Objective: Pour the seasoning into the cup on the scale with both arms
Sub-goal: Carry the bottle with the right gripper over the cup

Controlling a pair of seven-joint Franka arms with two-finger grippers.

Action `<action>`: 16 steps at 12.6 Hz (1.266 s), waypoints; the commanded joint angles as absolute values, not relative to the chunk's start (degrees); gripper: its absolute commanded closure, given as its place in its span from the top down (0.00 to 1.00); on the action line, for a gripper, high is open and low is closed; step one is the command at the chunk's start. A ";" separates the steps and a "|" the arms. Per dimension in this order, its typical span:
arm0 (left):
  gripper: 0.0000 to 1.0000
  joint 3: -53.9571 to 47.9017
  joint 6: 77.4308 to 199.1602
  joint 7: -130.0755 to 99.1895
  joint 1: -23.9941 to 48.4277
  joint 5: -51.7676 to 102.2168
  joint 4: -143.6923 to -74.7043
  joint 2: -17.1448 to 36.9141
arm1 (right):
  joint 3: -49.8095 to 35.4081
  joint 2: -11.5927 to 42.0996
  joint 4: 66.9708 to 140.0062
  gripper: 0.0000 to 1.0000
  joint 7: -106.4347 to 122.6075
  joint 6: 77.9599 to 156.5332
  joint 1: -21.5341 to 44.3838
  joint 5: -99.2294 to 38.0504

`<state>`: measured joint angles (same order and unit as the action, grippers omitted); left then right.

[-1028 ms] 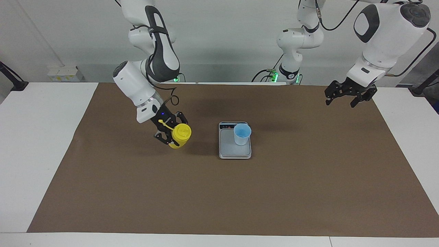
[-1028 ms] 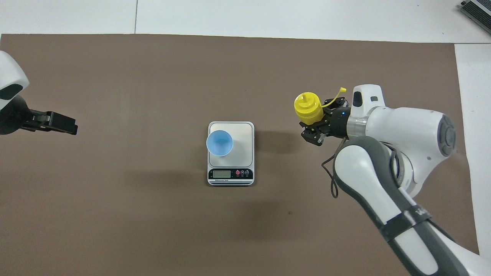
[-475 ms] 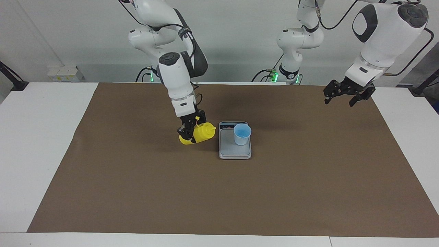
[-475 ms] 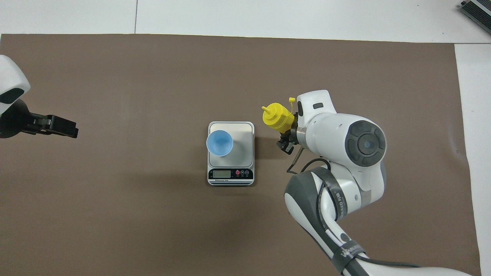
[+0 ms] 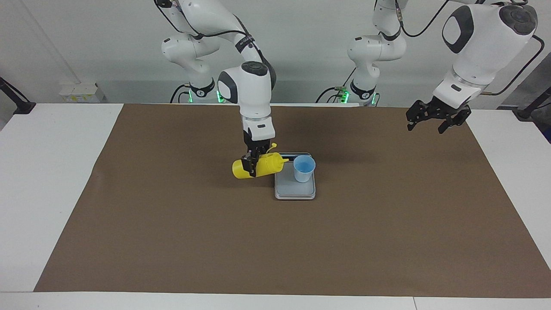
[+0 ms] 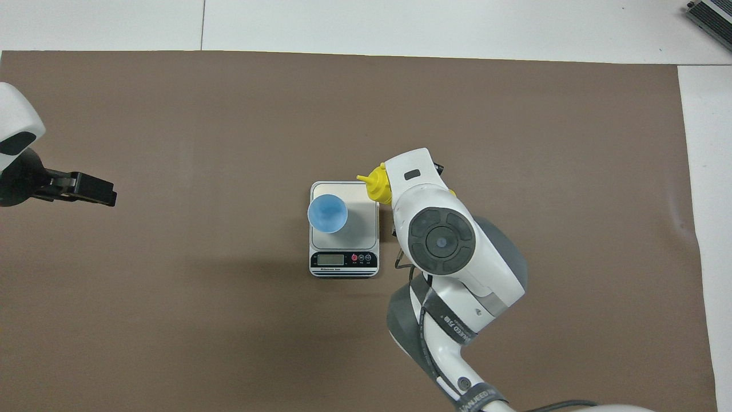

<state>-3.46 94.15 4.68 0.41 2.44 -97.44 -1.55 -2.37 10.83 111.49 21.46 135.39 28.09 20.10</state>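
- The right arm has swung in from its end of the counter toward the scale (image 5: 295,185). The bottle (image 5: 257,166) it carries stood up a second ago and now lies almost flat.
- The bottle is in the air, at the edge of the scale. Its nozzle points at the cup (image 5: 304,168) but has not reached it.
- The right claw (image 5: 252,162) is closed tight around the middle of the bottle.
- The bottle looks light and soft, so I think a hard squeeze would dent it and push seasoning out too fast. The middle, where the claw has it now, looks like a good place to hold.
- The little cap strap sticks up near the nozzle and could get in the way of the pour.
- The cup stands on the scale, at the side toward the left arm. It looks very light, so a bump from the nozzle could tip it over.
- The scale lies flat on the brown mat (image 5: 275,249), with its display at the edge nearest the robots.
- The left claw (image 5: 434,118) is open and holds nothing. It waits in the air over its own end of the mat, well apart from the cup.
- Nothing else lies between the nozzle and the cup.
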 commanded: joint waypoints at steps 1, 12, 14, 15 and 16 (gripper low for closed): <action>1.00 -3.52 94.66 4.75 0.18 1.67 -99.58 -3.52 | -2.20 12.12 108.82 0.54 16.11 131.85 30.75 28.79; 1.00 -3.52 94.66 4.66 0.18 1.67 -99.58 -3.52 | -2.64 17.67 105.38 0.42 5.36 119.19 38.93 57.64; 1.00 -3.52 94.66 4.66 0.18 1.67 -99.58 -3.52 | -2.64 17.67 105.73 0.40 5.36 118.05 39.54 60.19; 1.00 -3.52 94.66 4.66 0.18 1.67 -99.58 -3.52 | -2.64 17.67 105.82 0.38 5.10 116.30 40.25 62.29; 1.00 -3.52 94.66 4.66 0.18 1.67 -99.58 -3.52 | -2.64 17.67 105.91 0.37 3.88 115.67 40.60 63.97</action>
<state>-3.46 94.15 4.68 0.41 2.44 -97.44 -1.59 -2.47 17.41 106.72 5.97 118.10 39.73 60.00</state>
